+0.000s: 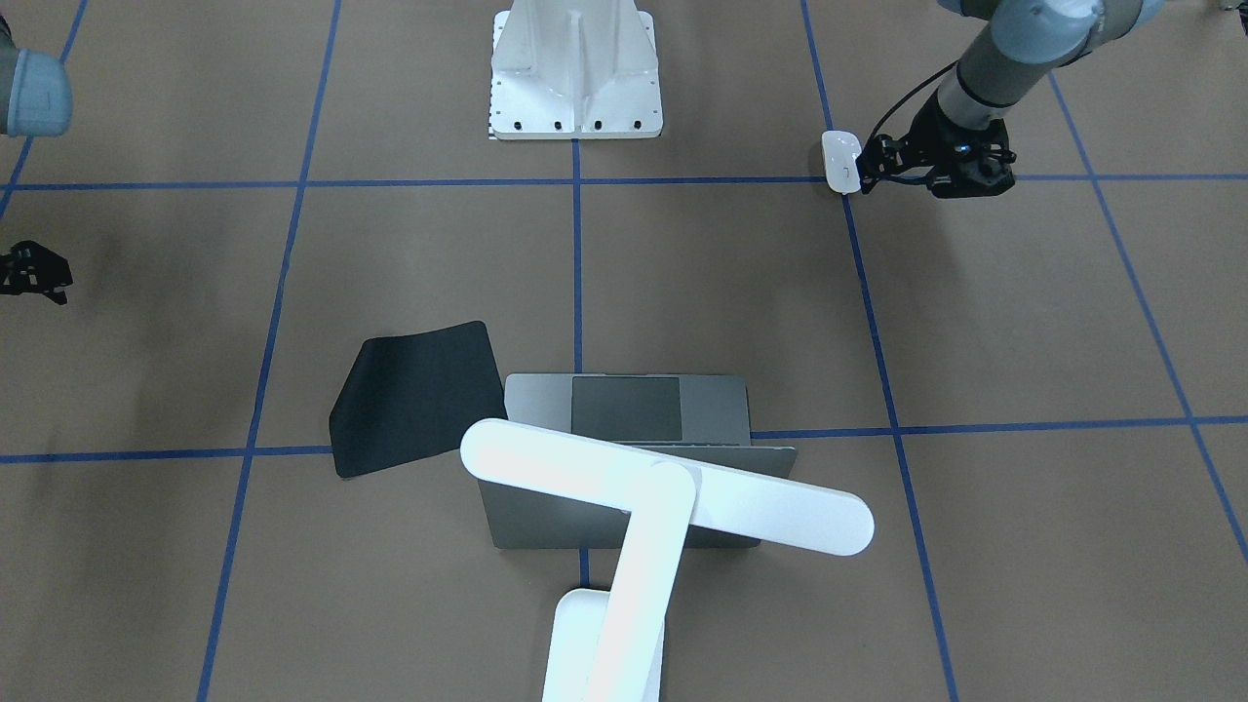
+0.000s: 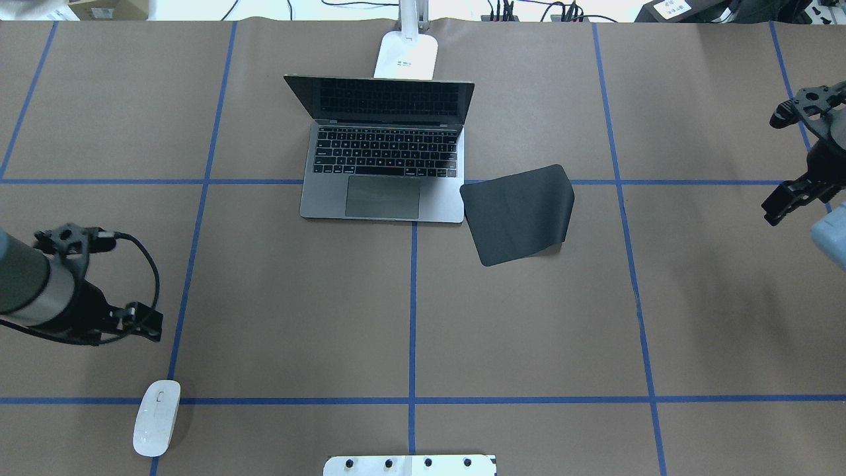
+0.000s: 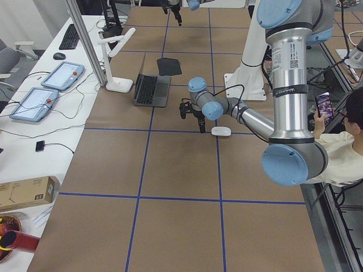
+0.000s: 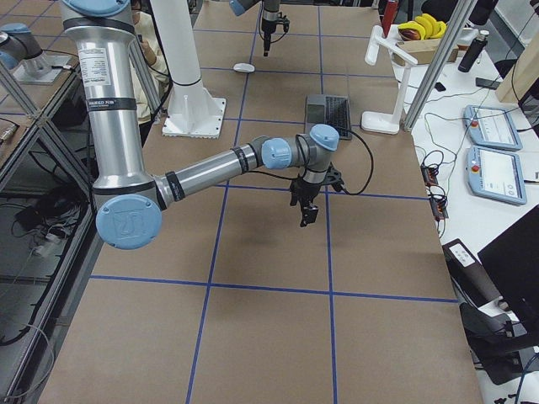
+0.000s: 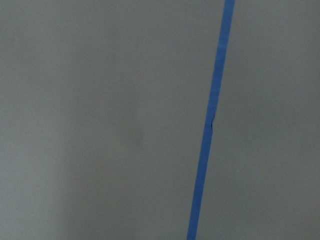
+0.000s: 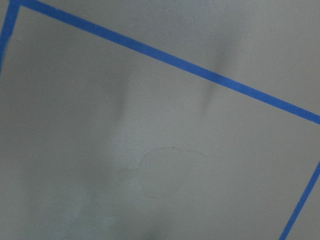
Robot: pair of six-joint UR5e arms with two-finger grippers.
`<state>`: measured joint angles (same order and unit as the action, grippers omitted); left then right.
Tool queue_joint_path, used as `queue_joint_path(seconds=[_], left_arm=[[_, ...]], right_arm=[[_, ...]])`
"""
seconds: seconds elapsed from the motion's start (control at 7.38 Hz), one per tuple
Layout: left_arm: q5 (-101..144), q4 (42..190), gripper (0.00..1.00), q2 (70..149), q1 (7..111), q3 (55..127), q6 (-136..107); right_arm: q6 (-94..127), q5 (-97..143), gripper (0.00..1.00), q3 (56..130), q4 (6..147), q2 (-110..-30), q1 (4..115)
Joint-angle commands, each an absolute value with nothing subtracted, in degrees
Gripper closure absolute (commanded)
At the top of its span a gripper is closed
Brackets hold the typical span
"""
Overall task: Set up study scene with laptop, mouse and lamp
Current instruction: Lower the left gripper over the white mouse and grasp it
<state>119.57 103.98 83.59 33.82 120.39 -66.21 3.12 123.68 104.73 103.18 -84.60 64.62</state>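
The laptop [image 2: 386,165] stands open at the table's far middle, screen facing me. Behind it is the lamp, its base [image 2: 406,56] on the table and its bar head [image 1: 663,497] reaching over the lid. The white mouse [image 2: 156,416] lies on a blue tape line at the near left. My left gripper [image 2: 109,281] hangs open above the table, a little beyond the mouse, holding nothing. My right gripper [image 2: 803,155] hovers open and empty at the far right edge. Both wrist views show only brown paper and blue tape.
A black mouse pad [image 2: 519,215] lies just right of the laptop, one corner curled. The white bolted pedestal [image 1: 575,73] stands at the robot's side. A person [image 3: 346,141] sits beside the table's end. A side table holds tablets [image 3: 62,76].
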Motion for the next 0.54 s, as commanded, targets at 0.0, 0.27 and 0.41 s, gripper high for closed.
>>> queue_joint_path(seconds=[0.0, 0.27, 0.41], left_arm=[[113.6, 102.7, 0.00, 84.2, 26.7, 121.1, -66.3], [109.8, 102.7, 0.00, 83.8, 21.3, 121.1, -65.8], [108.2, 102.6, 0.00, 83.3, 19.7, 121.1, -65.7]], right_arm=[[1.1, 123.8, 0.00, 104.0, 103.1, -85.2, 65.7], [1.1, 123.8, 0.00, 104.0, 103.1, -85.3, 65.7], [1.2, 123.7, 0.00, 104.0, 103.1, -85.3, 65.7]])
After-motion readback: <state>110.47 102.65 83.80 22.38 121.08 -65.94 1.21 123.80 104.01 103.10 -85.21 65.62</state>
